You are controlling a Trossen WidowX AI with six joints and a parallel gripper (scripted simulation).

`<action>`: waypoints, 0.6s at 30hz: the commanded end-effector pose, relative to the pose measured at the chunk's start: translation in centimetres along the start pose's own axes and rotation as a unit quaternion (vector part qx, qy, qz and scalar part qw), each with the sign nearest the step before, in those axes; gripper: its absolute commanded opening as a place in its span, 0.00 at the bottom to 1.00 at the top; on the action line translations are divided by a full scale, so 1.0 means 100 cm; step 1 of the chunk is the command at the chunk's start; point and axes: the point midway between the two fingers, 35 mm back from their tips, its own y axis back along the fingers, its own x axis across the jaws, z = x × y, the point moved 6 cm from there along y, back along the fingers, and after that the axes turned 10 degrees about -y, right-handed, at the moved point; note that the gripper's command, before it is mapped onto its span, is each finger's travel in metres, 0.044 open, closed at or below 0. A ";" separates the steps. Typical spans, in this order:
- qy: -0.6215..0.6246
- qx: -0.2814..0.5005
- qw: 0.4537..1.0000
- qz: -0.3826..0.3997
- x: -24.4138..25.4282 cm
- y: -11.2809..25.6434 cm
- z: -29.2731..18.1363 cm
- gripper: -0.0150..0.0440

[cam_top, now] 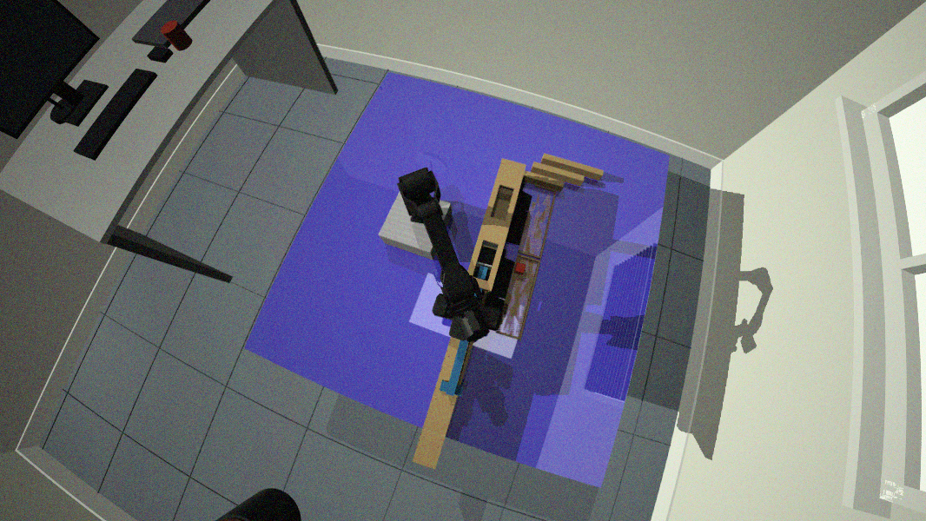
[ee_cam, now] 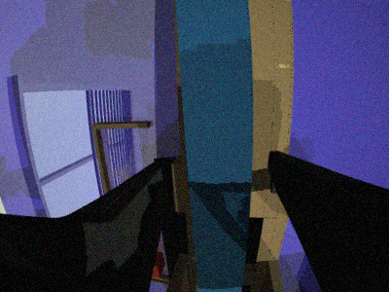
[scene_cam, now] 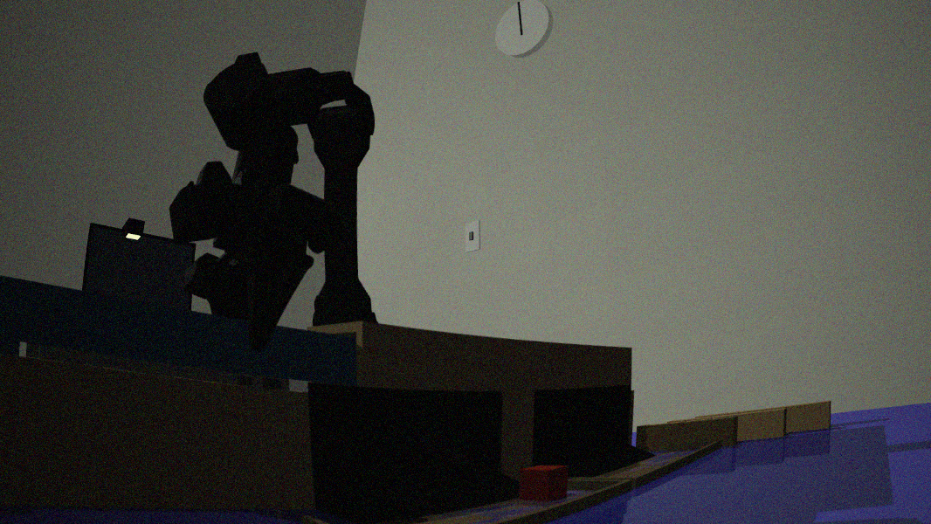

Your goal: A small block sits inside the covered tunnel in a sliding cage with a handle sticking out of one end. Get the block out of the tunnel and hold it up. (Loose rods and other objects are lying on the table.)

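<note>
Blue handle, straddled by open hand; sliding seems done. Next: lift red block, one o'clock (top view).

An office-like room is shown, with a robot work area laid out on its floor. The office side is suggested by a pale desk, on which a dark monitor, a black keyboard and a red cylinder are placed. The room is floored with grey square tiles, partly covered by a blue mat. Plain walls are edged with a pale baseboard; a round clock and a light switch are mounted there, and a white-framed window is set in one side.
</note>
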 end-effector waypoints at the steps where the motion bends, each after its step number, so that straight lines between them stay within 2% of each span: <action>1: -0.004 -0.008 1.000 0.002 0.003 0.015 0.001 0.88; 4: -0.006 -0.014 1.000 0.003 0.006 0.029 0.002 1.00; 6: -0.003 -0.009 1.000 0.004 0.004 0.021 -0.001 1.00; 11: -0.007 -0.012 1.000 0.003 -0.002 0.038 -0.046 1.00; 18: -0.007 -0.012 1.000 0.003 -0.002 0.036 -0.048 1.00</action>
